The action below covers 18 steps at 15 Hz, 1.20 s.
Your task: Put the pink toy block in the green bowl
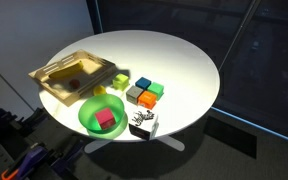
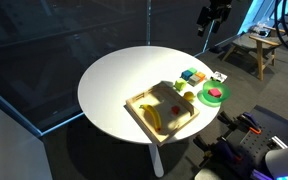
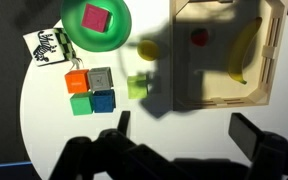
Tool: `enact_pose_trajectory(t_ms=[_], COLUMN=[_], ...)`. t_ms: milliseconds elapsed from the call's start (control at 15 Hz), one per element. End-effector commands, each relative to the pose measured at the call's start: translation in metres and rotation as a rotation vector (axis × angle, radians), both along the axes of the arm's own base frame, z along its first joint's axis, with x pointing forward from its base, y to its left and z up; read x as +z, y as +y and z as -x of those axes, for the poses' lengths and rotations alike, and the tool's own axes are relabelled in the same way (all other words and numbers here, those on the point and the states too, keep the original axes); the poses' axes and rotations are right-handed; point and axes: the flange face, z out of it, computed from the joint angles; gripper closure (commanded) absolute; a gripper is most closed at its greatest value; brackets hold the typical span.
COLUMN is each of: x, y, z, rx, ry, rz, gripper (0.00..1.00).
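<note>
The pink toy block [image 1: 106, 120] lies inside the green bowl [image 1: 87, 113] at the near edge of the round white table. Both also show in an exterior view, block [image 2: 215, 94] and bowl [image 2: 205, 98], and at the top left of the wrist view, block [image 3: 96, 18] and bowl [image 3: 125, 28]. My gripper [image 3: 184, 130] is open and empty, high above the table, with bare tabletop between its fingers. It shows as a dark shape [image 2: 215, 16] well above and behind the table.
A wooden tray [image 3: 274, 60] with a banana [image 3: 244, 50] and a small red thing stands beside the bowl. Orange, grey, green and blue blocks [image 3: 89, 90] sit in a cluster, with a yellow-green block [image 3: 139, 85] beside them. A black-and-white block [image 3: 46, 45] lies by the bowl.
</note>
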Motion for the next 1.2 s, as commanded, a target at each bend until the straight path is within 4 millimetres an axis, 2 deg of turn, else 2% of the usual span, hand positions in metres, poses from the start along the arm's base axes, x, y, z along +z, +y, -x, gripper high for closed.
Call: enact_pose_trajectory(t_ms=[0,467,533,1133], x=[0.018,0.023,0.019,0.016], y=[0.005,0.006,0.003,0.003], z=[0.017,0.029,0.022,0.021], rx=[0.009,-0.014,0.0,0.0], ry=[0.034,0.034,0.039,0.044], rz=[-0.022,-0.017,-0.008,-0.009], gripper=[0.0,0.0,0.0,0.0])
